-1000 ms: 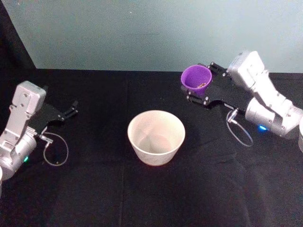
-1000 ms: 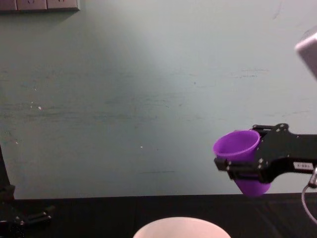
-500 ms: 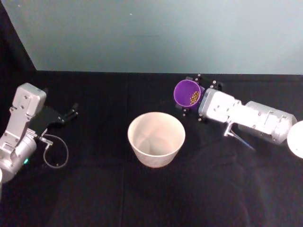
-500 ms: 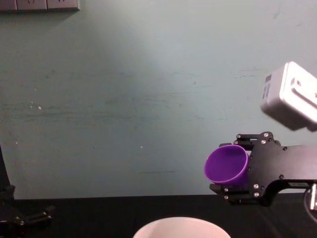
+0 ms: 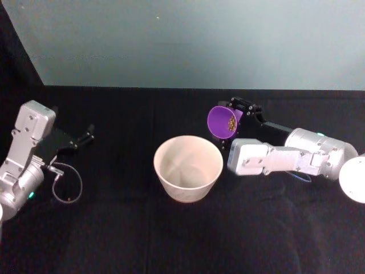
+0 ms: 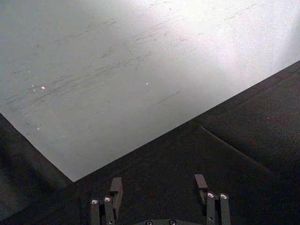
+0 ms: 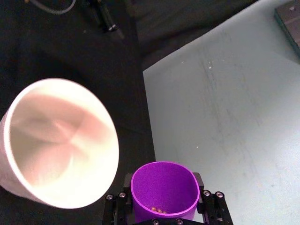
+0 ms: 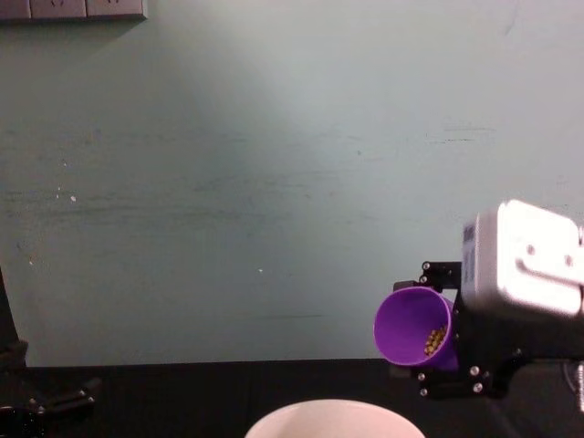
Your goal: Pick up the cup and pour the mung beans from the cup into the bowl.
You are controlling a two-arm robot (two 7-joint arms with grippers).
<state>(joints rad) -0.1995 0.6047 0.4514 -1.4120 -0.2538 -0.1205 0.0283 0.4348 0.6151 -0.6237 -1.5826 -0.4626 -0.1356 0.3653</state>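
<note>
Right gripper held the cup clamped between its fingers, raised off the bench. The cup was tipped on its side, mouth facing the bowl, near its far right rim but apart from it. Mung beans sat inside against the cup's lower wall (bowl upright on the bench). Left gripper rested at far left, fingers spread wide and empty.
</note>
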